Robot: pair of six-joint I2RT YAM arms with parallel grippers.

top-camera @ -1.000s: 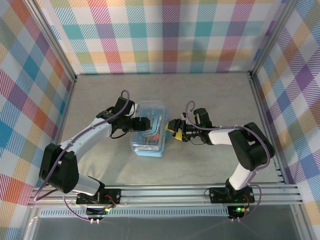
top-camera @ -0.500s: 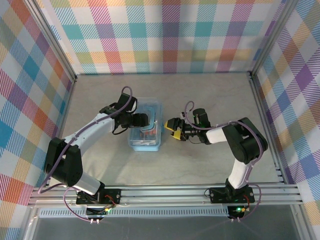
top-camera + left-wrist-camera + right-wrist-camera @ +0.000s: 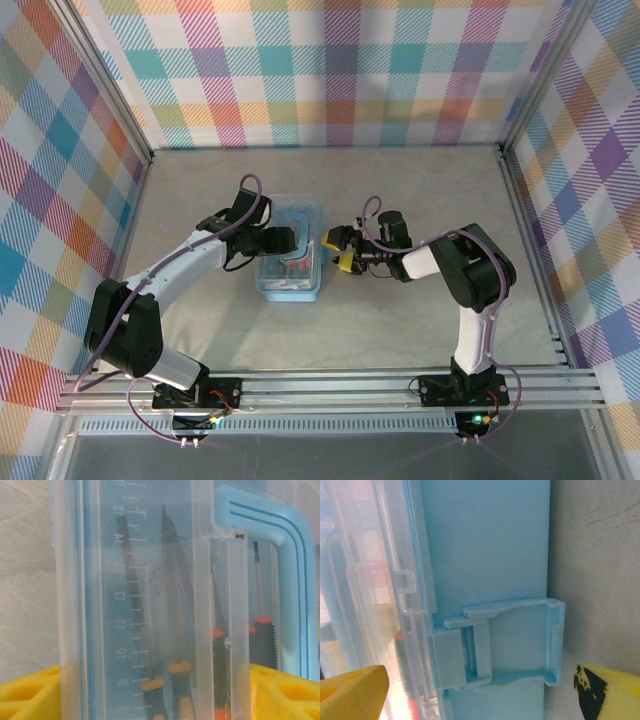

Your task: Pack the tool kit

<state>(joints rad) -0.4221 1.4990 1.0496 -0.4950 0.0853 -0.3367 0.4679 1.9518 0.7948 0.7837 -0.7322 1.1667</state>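
— Right arm's elbow has swung inward since a second ago, and the right gripper has drawn in beside the case, which has itself shifted slightly toward the left arm

— What's around them?

— Plaid walls on three sides, and a pale matte table with plenty of bare top. The light-blue tool kit case sits mid-table, its long axis running away from the bases

— And the grippers?

— The left gripper reaches over the case, one yellow pad at its left edge, the other over the lid by the handle. It's pinching, not only straddling. The right one is just beside the case's right long wall, jaws wide apart, holding nothing

— Which is better placed?

— The right, I'd say. The latch looks unfastened and sits straight ahead between its fingertips, and the screwdrivers are already inside
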